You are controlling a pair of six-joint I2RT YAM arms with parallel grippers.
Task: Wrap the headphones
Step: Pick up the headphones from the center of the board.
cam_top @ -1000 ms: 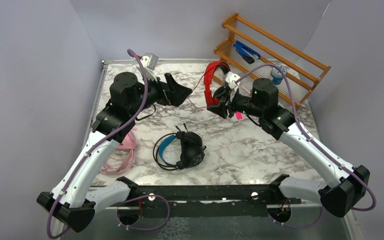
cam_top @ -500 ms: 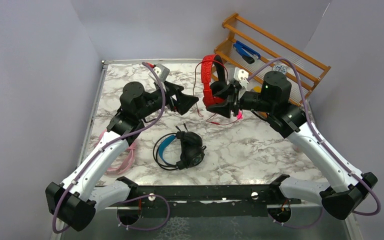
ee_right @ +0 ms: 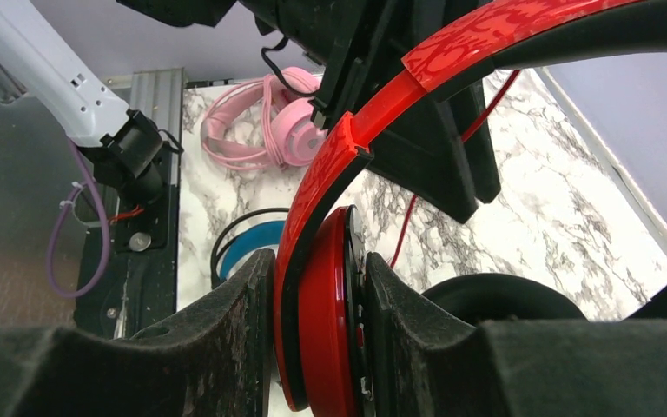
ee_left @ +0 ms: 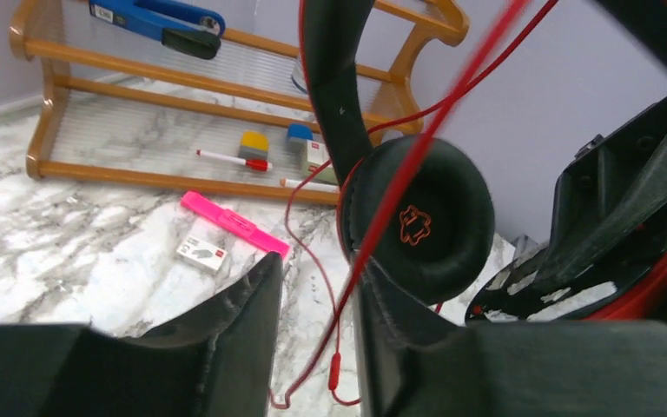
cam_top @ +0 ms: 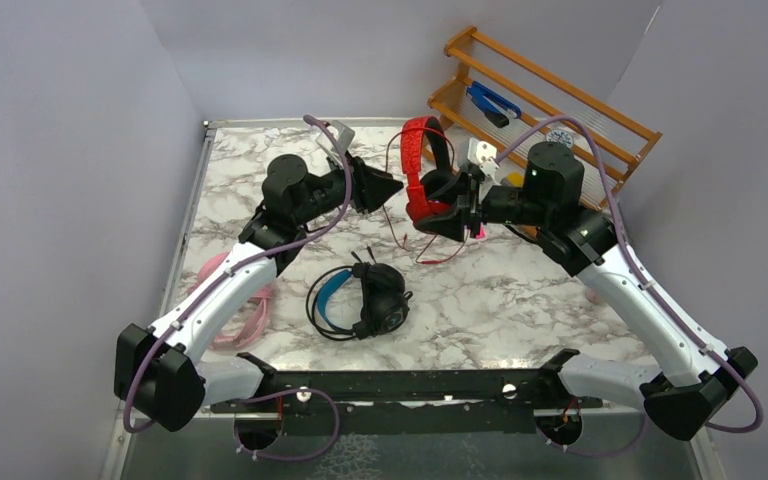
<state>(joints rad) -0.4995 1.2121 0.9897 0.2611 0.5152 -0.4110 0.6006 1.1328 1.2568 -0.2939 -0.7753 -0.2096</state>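
Observation:
The red headphones point(cam_top: 417, 170) with a black band hang upright above the back of the table, my right gripper point(cam_top: 457, 205) shut on one red earcup point(ee_right: 326, 330). Their thin red cable point(cam_top: 400, 230) droops down to the marble top. My left gripper point(cam_top: 390, 188) is just left of them, half open, and the cable point(ee_left: 382, 226) runs through the gap between its fingers point(ee_left: 252, 304) without being pinched. The black ear pad point(ee_left: 417, 217) of the red headphones' other earcup sits right beyond those fingers. The black headphones with a blue headband point(cam_top: 365, 298) lie in the table's middle. The pink headphones point(cam_top: 245, 300) lie at the left edge.
A wooden rack point(cam_top: 550, 100) leans at the back right, holding a blue tool point(cam_top: 490, 100), markers point(ee_left: 234, 159) and small blocks. A pink strip point(ee_left: 234, 226) and a small white box point(ee_left: 201, 254) lie on the marble in front of it. Purple walls close in both sides.
My left arm has swung right, up to the red headphones, and its jaws have narrowed around the cable. My right gripper has lifted the red headphones higher and turned them upright.

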